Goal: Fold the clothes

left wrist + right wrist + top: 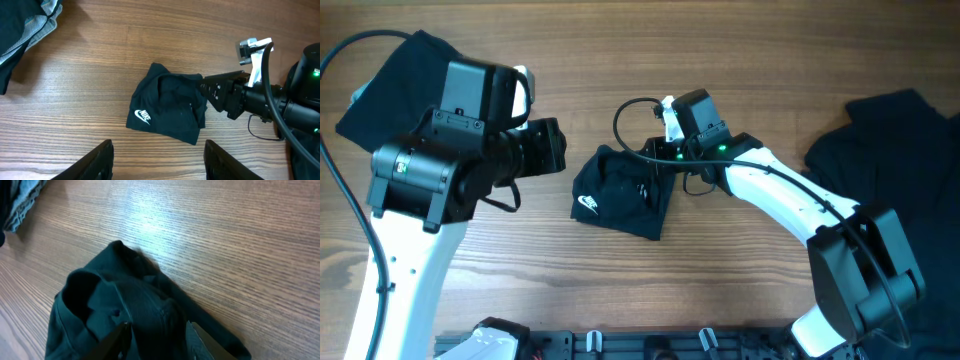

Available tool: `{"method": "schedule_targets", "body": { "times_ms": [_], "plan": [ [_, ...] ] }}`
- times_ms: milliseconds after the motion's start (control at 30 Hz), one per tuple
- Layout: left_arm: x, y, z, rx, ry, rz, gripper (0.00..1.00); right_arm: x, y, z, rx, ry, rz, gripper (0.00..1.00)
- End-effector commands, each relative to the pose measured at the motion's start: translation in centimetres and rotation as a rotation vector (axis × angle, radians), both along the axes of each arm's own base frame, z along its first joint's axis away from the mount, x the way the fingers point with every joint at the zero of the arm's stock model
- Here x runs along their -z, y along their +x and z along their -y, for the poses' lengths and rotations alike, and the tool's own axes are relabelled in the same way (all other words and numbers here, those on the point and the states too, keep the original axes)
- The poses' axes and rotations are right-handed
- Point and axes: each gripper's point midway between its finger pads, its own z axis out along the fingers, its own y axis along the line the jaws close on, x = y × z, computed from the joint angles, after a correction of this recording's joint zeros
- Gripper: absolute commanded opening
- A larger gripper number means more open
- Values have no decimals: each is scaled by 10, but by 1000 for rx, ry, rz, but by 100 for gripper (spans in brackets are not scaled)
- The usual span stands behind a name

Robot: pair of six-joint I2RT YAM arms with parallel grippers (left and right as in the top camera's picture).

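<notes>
Woodgrain table point(770, 60) bears a folded shirt point(620, 195) approached by right end effector point(204, 84); left end effector point(159, 162) gapes wide.

white nike logo on t-shirt point(167, 112).

The counter point(620, 280) is brown wood with thin dark lines running from side to side. In the right wrist view, a bright patch of light point(155, 227) shines on it. A black rail point(620, 348) with small clips runs along its near edge.
</notes>
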Motion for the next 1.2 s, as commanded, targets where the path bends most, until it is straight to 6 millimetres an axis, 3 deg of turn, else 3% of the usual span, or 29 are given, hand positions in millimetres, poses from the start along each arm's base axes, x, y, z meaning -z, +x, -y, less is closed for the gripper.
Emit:
{"method": "schedule_targets", "body": {
  "times_ms": [0, 33, 67, 133, 267, 333, 367, 400, 467, 567, 633, 733, 833, 867, 900, 933, 1000, 1167],
  "plan": [
    [-5, 2, -4, -1, 19, 26, 58, 13, 5, -4, 27, 0, -26, 41],
    [-5, 2, -4, 0, 19, 26, 58, 16, 3, -4, 24, 0, -39, 40],
    [-5, 2, -4, 0, 19, 26, 58, 19, 2, -4, 24, -5, -48, 32],
    [-5, 2, -4, -1, 19, 26, 58, 15, 7, 1, 48, -9, -34, 4],
    [-5, 3, -6, -7, 29, 29, 58, -11, 33, 42, 200, -47, 43, 4],
    [-5, 4, -8, -14, 41, 33, 59, -6, 34, 66, 307, -82, -7, 5],
    [-5, 4, -9, -16, 44, 34, 59, 1, 29, 79, 370, -100, -63, 26],
    [-5, 4, -9, -17, 43, 35, 59, 5, 24, 87, 413, -109, -112, 39],
    [-6, 6, -8, -16, 41, 43, 60, 0, 14, 80, 329, -72, -135, 41],
    [-8, 8, -8, -17, 38, 55, 61, -49, -11, 33, -63, 110, -20, 46],
    [-9, 10, -7, -17, 35, 64, 62, -60, -26, 18, -149, 145, -10, 51],
    [-10, 12, -6, -18, 32, 73, 63, -42, -52, -11, -246, 116, -60, 52],
    [-10, 12, -6, -17, 32, 73, 63, -17, -63, -24, -254, 56, -107, 52],
    [-10, 12, -6, -17, 32, 73, 63, -10, -69, -29, -261, 53, -137, 48],
    [-10, 12, -6, -17, 32, 73, 63, -7, -74, -31, -265, 49, -157, 33],
    [-10, 12, -6, -17, 32, 73, 63, -6, -77, -30, -268, 43, -167, 25],
    [-10, 12, -6, -17, 32, 73, 63, -4, -84, -25, -257, 25, -209, 4],
    [-12, 14, -6, -17, 29, 81, 64, 22, -115, 39, -79, -276, -393, 4]
  ]
}}
